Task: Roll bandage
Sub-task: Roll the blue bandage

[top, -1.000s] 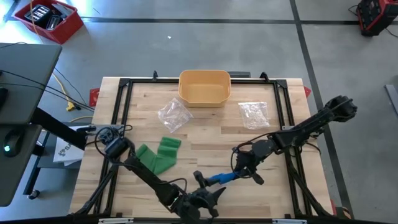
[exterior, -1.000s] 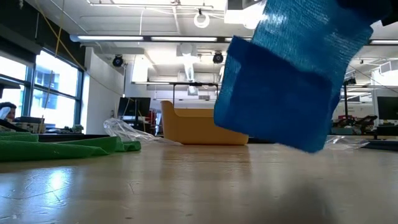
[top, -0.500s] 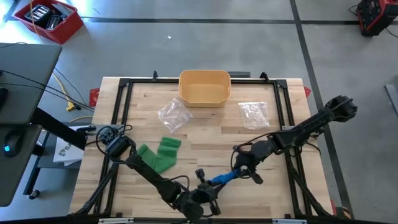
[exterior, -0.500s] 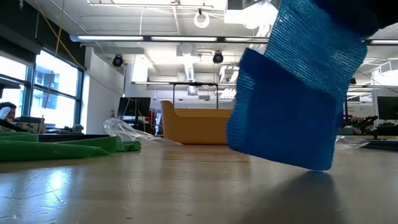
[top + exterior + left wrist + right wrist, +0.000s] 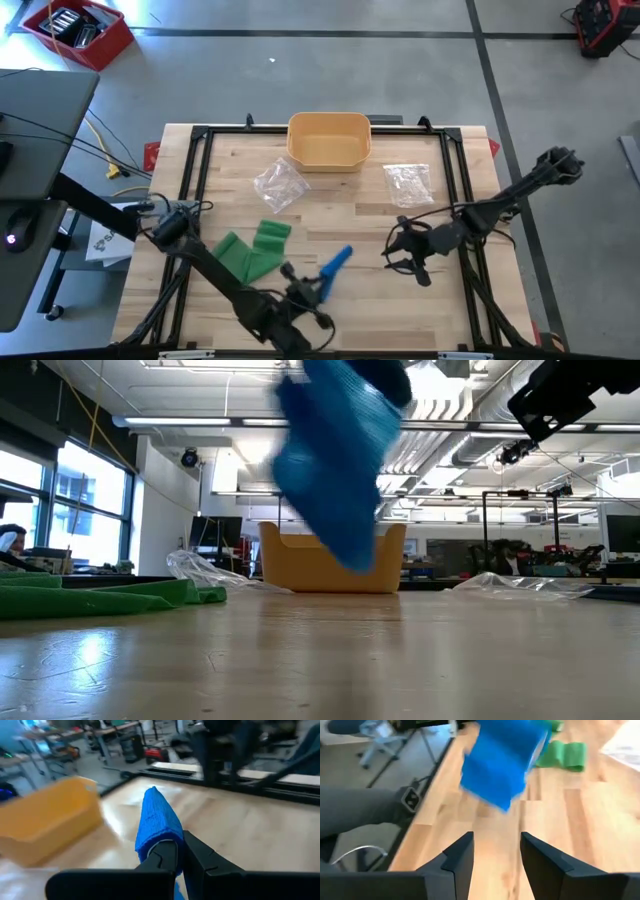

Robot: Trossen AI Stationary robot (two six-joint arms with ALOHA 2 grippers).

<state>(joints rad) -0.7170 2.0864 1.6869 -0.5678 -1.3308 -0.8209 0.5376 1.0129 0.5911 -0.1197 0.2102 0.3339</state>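
The blue bandage (image 5: 334,263) looks to me light, soft and limp: a woven strip that will fold and sag wherever it is unsupported, so I judge it will swing and unwind if I pull on a loose length. It is not fragile, and the weave should give the fingers good friction. The best place to hold it seems to be a flat end, pinched across the full width, with the second hold close by so the strip between stays taut for rolling.

In the high view the bandage sits low and centre in the frame, above the table (image 5: 330,205), just right of the green bandage (image 5: 255,248). My left pincer (image 5: 308,291) is clamped tight on its lower end; in the left wrist view the blue cloth stands up from between the closed fingers (image 5: 167,855). My right pincer (image 5: 408,252) is right of centre, apart from the bandage, jaws parted and empty.
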